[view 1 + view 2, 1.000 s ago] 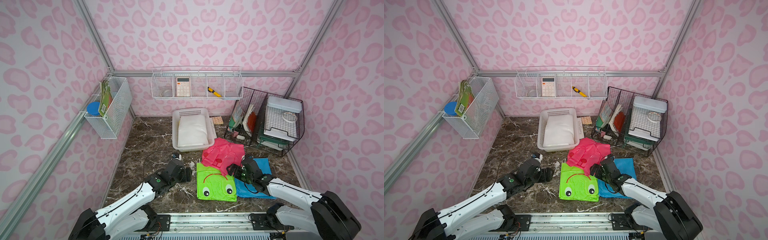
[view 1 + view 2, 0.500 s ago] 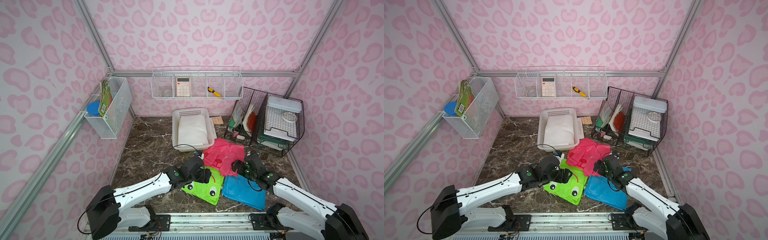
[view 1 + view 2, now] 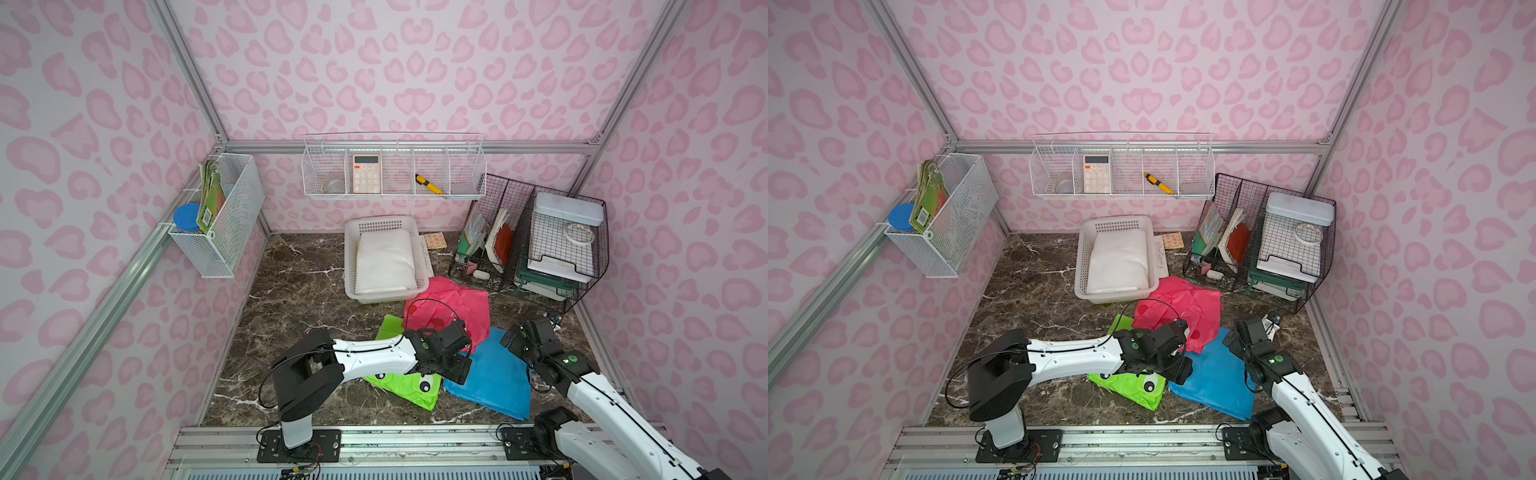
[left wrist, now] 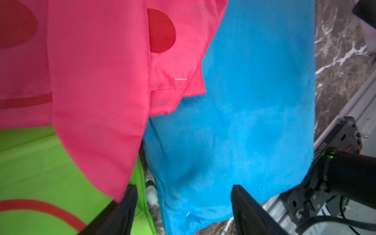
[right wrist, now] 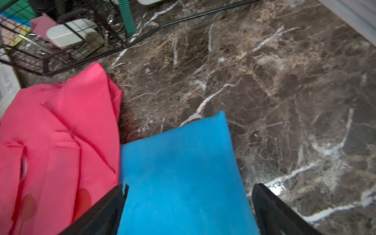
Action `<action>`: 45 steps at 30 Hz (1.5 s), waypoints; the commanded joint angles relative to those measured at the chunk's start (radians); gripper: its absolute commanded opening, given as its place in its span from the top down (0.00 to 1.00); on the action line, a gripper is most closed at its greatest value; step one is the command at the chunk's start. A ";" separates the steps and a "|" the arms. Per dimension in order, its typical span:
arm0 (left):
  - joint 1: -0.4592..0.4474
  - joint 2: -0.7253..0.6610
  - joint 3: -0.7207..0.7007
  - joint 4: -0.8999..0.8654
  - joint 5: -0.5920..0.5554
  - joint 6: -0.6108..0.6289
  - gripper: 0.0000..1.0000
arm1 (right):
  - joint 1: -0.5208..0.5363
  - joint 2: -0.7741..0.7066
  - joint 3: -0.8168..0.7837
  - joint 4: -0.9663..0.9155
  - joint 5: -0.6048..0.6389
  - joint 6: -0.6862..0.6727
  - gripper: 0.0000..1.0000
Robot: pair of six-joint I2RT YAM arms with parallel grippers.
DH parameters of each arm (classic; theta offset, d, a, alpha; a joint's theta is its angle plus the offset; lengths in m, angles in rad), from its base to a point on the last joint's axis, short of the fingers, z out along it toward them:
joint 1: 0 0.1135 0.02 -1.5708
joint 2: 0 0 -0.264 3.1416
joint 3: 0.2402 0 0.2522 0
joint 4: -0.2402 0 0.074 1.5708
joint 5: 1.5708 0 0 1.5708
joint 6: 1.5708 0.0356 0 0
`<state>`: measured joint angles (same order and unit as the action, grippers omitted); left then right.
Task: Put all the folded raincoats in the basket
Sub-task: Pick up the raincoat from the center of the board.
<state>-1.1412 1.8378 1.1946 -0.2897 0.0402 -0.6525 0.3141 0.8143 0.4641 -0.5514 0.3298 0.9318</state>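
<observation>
Three folded raincoats lie overlapping on the marble floor: a pink one [image 3: 453, 303] [image 3: 1183, 303], a green one with frog eyes [image 3: 409, 388] [image 3: 1133, 388] and a blue one [image 3: 494, 378] [image 3: 1217, 382]. The white perforated basket [image 3: 351, 257] [image 3: 1084, 257] stands behind them with a white folded bundle [image 3: 384, 266] inside. My left gripper [image 4: 184, 189] [image 3: 457, 365] hovers open over the blue raincoat [image 4: 244, 122] where it meets the green [image 4: 30, 173] and pink [image 4: 97, 81] ones. My right gripper [image 5: 189, 187] [image 3: 513, 338] is open above the blue raincoat's [image 5: 179, 173] far corner, holding nothing.
Black wire racks [image 3: 540, 249] with books and trays stand at the back right, close to the pink raincoat. White wire baskets hang on the back wall [image 3: 392, 166] and the left wall [image 3: 220, 212]. A metal rail [image 3: 374, 440] runs along the front edge.
My left arm has swung right, from beside the green raincoat across it to the blue one's edge. The green and blue raincoats have turned and slid to the left. My right gripper has moved to the right.
</observation>
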 commanded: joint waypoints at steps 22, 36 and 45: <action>0.003 0.190 0.142 -0.080 -0.012 -0.004 0.47 | -0.137 0.045 -0.196 0.206 -0.245 -0.020 0.20; 0.004 0.185 0.234 -0.127 0.007 0.022 0.92 | -0.137 -0.061 -0.138 0.163 -0.248 -0.047 1.00; 0.008 0.157 0.365 -0.171 0.051 0.048 1.00 | -0.164 -0.090 0.097 0.029 -0.207 -0.152 1.00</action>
<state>-1.1343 2.0087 1.5257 -0.4500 0.0570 -0.6304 0.1593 0.7223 0.4934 -0.4679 0.0940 0.8429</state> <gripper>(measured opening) 0.089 0.086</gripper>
